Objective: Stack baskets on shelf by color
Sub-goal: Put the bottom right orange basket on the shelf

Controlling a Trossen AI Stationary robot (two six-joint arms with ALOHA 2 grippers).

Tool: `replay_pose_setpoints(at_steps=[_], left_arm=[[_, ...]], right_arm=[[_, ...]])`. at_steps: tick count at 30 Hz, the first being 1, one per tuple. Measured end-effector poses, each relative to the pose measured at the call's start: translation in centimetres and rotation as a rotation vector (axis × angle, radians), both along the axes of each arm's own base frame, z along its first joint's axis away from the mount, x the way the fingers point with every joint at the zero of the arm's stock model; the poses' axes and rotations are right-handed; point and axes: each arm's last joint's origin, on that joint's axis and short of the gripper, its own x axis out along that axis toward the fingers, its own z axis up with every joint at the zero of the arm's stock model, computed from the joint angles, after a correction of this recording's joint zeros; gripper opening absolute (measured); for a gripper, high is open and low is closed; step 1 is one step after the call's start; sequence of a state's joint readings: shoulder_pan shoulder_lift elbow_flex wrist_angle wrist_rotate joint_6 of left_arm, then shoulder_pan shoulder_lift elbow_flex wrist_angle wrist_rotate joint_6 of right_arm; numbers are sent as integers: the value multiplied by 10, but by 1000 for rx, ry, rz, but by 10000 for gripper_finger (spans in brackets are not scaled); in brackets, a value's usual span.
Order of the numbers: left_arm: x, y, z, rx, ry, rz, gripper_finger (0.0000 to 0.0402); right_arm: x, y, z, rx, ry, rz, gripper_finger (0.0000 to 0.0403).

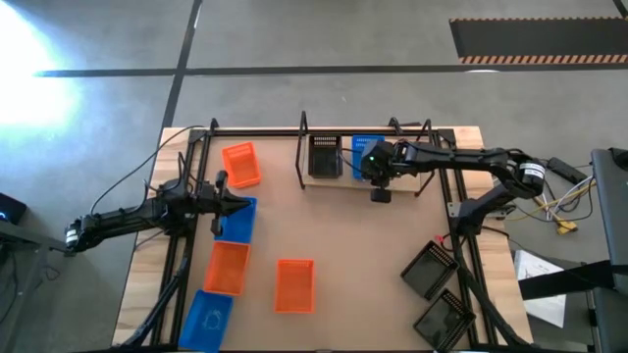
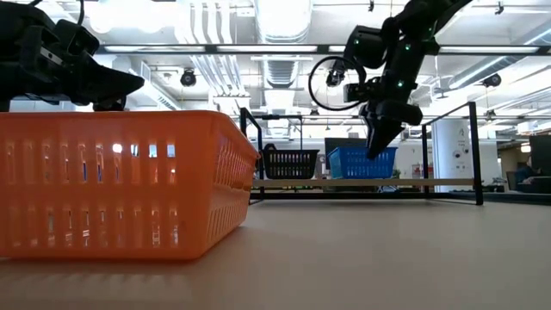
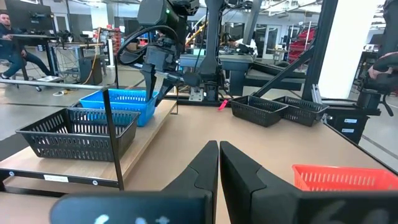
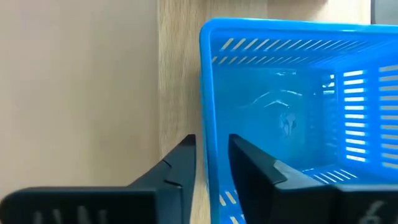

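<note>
shelf (image 1: 334,182), light wood board in wire frame: 1 black perforated plastic basket (image 1: 325,156) + 1 blue perforated plastic basket (image 1: 365,149) on | right hand (image 4: 211,158) astride blue's wall, prob. letting go | left hand (image 3: 218,163) clenched, empty | left on worktop (image 1: 343,235): 3 orange, 2 blue, 2 black

The shelf (image 1: 339,182) (on the table (image 1: 343,245)) carries black basket (image 1: 325,156) and blue basket (image 1: 365,149).

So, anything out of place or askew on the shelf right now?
Nothing stands out. A black basket and a blue basket sit side by side on the shelf, both square to it. The right tool straddles the blue basket's wall, one finger on each side.
</note>
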State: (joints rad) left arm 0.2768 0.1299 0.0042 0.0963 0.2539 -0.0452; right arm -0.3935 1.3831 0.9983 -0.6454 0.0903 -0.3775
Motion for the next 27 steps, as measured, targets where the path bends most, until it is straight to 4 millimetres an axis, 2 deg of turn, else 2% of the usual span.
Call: replay_pose_setpoints(at_steps=[3,7,12,16,27], left_arm=[[0,0,0,0,0,0,0],[0,0,0,0,0,0,0],[0,0,0,0,0,0,0],[0,0,0,0,0,0,0],[0,0,0,0,1,0,0]], right_arm=[[1,-1,9,-20,-25,-15,111],[6,3,31,-22,-116,-61,126],[18,27,52,40,-236,-63,121],[33,68,48,118,-345,4,108],[65,206,21,369,-781,311,82]])
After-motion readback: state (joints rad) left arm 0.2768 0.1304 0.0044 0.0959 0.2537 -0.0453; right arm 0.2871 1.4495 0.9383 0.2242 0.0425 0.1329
